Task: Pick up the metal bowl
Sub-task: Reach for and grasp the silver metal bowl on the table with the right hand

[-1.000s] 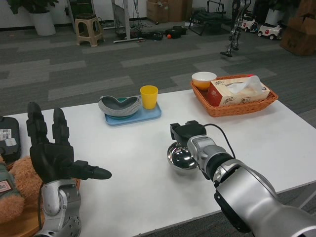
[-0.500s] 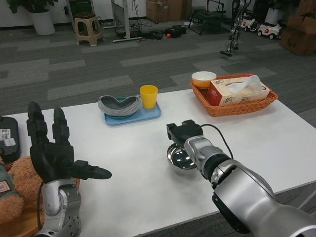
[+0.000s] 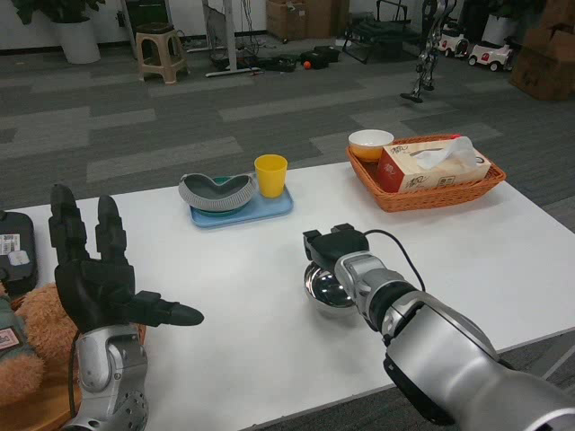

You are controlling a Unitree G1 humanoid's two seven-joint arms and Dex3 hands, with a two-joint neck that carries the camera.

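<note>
Head view: the metal bowl (image 3: 325, 285) sits on the white table (image 3: 503, 242), a bit right of centre and toward the near edge, open side up. The right robot hand (image 3: 336, 246) is parked over its far rim, at about 12 o'clock on the bowl, and the silver forearm runs back toward 5 o'clock. From this angle I honestly can't tell whether the fingers have clamped the rim or are only resting on it, since the wrist hides most of them.

My read is that this is the grasp step, not the lift. The bowl looks flat on the table. Next move calls for a firm pinch on that thin rim, then a straight lift, and shiny steel seems likely to slip.

The left robot hand (image 3: 99, 278) waits at 9 o'clock from the bowl, well apart, fingers spread and holding nothing.

Further out, at about 11 o'clock, there's a blue tray (image 3: 241, 209) with a yellow cup (image 3: 270, 175). A wicker basket (image 3: 431, 193) is at 1 o'clock.

Compared with a second ago, the bowl has stayed practically as it was and the right robot hand has shifted slightly. The left hasn't budged.
</note>
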